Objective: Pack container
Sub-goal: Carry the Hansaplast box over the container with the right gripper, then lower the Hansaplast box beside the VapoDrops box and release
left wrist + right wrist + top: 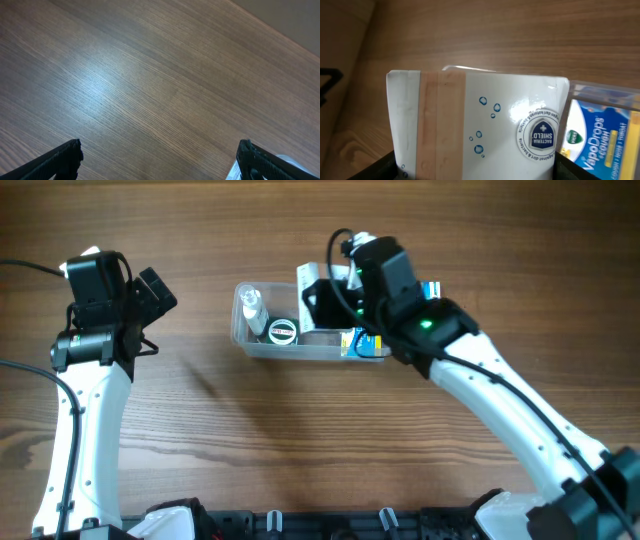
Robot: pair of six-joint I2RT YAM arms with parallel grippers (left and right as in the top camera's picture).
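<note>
The clear plastic container (243, 340) stands at the table's middle. In it are a small clear bottle (251, 307), a round tin (283, 332) and a blue and yellow VapoDrops box (366, 344). My right gripper (325, 305) is shut on a white plaster box (312, 280) and holds it over the container's far side. In the right wrist view the white box (480, 115) fills the space between the fingers (475, 170), with the VapoDrops box (600, 135) beside it. My left gripper (150, 315) is open and empty at the far left, over bare wood (160, 157).
The wooden table (300, 430) stretches round the container. The two arm bases stand at the front edge (320, 525). A black cable (20, 268) runs off at the left.
</note>
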